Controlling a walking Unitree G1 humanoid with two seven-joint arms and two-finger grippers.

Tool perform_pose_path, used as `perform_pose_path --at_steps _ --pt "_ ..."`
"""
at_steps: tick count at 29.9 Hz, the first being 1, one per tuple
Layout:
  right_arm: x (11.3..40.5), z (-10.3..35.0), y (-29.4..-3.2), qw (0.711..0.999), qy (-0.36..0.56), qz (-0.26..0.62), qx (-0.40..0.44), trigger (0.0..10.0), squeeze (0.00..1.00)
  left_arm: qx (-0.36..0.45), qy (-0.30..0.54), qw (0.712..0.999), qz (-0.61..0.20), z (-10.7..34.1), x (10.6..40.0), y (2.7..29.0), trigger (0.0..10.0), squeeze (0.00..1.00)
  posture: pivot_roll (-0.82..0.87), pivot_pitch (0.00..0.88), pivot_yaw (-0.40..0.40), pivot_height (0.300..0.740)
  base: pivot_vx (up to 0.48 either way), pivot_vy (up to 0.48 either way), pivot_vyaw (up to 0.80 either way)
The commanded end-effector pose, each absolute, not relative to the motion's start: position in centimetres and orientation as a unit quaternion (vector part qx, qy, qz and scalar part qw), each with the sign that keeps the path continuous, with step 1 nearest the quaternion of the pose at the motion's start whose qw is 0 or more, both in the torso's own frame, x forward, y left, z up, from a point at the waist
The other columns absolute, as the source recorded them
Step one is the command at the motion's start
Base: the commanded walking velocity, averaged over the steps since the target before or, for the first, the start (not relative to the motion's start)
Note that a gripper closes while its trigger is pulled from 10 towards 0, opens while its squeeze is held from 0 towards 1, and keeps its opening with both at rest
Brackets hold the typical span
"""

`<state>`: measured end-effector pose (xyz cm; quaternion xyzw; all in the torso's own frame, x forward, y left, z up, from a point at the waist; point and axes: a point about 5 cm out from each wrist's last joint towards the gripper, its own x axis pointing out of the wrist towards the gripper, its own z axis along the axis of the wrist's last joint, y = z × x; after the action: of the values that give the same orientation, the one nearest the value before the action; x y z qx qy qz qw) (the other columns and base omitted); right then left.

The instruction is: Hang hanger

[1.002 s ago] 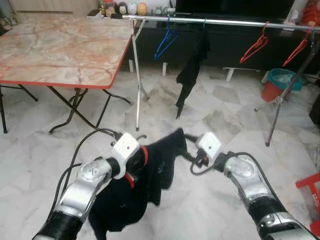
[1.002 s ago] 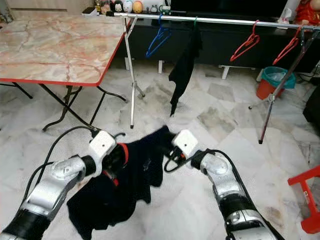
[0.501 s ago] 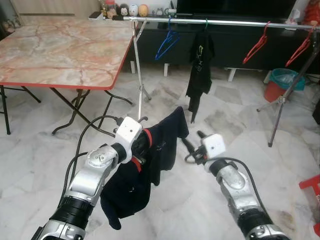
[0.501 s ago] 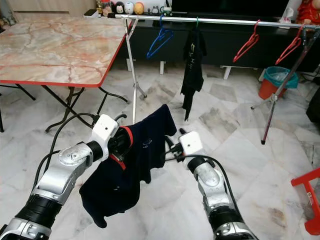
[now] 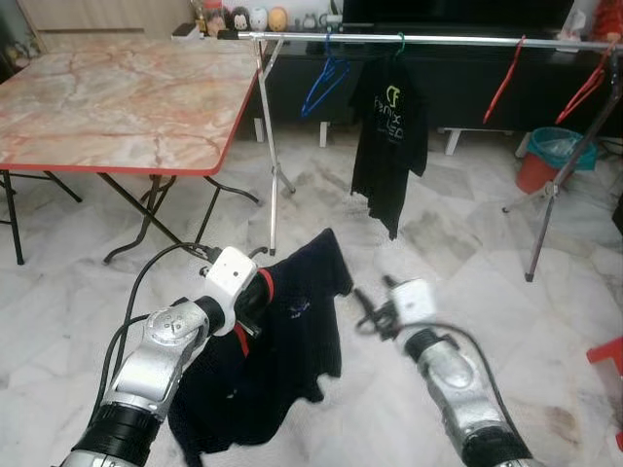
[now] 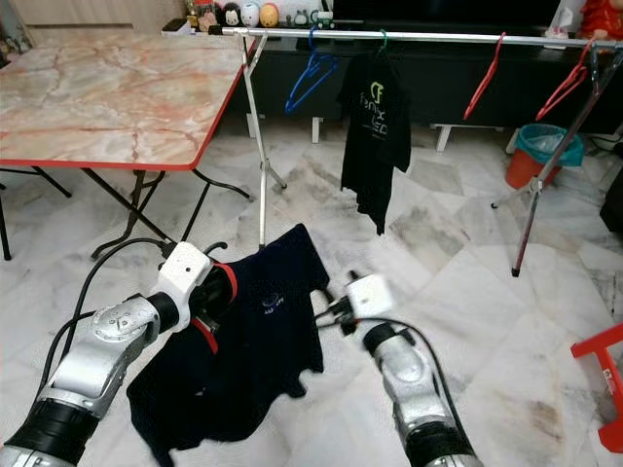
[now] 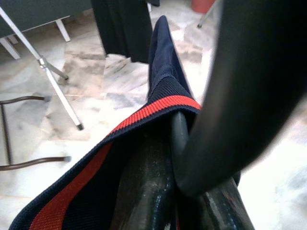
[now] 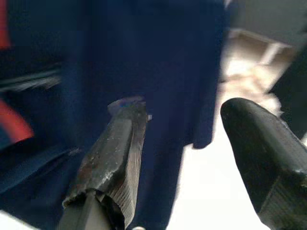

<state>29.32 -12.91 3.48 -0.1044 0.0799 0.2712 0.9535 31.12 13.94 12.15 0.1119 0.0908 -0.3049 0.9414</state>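
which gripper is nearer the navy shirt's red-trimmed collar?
Left. The left gripper is clamped on the dark hanger at the red-trimmed collar of the navy shirt; the right gripper is open beside the shirt's far edge.

— What premises are we in?
— We find a home living room: marble-tile floor (image 5: 88, 302), folding table (image 5: 117, 97), clothes rail (image 5: 438, 41) with hangers, figurines (image 5: 243, 17) on a dark media cabinet (image 5: 467, 88).

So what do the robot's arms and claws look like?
Both arms are shiny silver tubes with black bands. Each wrist carries a white box, with a black cable looping off it. The left claw and right claw each have two long black fingers.
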Motion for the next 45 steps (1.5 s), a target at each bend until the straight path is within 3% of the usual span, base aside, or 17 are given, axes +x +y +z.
perform_pose_path --at_steps 1,5,11,20,28,34,45 --pt "29.1 3.4 -12.8 0.944 0.082 0.299 -0.115 10.0 0.00 0.093 0.054 0.947 -0.303 14.4 31.6 13.3 10.0 0.00 0.03 0.048 0.017 0.740 0.000 0.000 0.00" --pt "28.6 3.1 -12.6 0.927 0.090 0.345 -0.118 10.0 0.00 0.061 0.050 0.953 -0.294 15.6 32.2 12.7 10.0 0.00 0.03 0.046 0.020 0.740 0.000 0.000 0.00" --pt "28.8 3.3 -12.9 0.926 0.085 0.338 -0.143 10.0 0.00 0.036 0.042 0.950 -0.309 16.8 32.4 11.9 10.0 0.00 0.03 0.044 0.022 0.740 0.000 0.000 0.00" --pt "30.0 5.0 -12.9 0.943 0.032 0.304 -0.133 10.0 0.00 0.023 0.030 0.899 -0.436 20.1 30.3 7.7 10.0 0.00 0.04 0.036 0.035 0.740 0.000 0.000 0.00" --pt "30.0 5.1 -12.7 0.942 0.025 0.309 -0.130 10.0 0.00 0.014 0.032 0.879 -0.475 20.8 29.4 6.5 10.0 0.00 0.05 0.037 0.039 0.740 0.000 0.000 0.00" --pt "30.7 5.4 -13.3 0.955 0.010 0.247 -0.166 10.0 0.00 0.010 0.044 0.858 -0.512 20.7 28.0 5.2 10.0 0.00 0.05 0.039 0.041 0.740 0.000 0.000 0.00" --pt "31.7 6.4 -14.8 0.973 -0.010 0.163 -0.162 10.0 0.00 0.021 0.056 0.856 -0.514 20.3 27.6 5.3 10.0 0.00 0.05 0.029 0.035 0.740 0.000 0.000 0.00"
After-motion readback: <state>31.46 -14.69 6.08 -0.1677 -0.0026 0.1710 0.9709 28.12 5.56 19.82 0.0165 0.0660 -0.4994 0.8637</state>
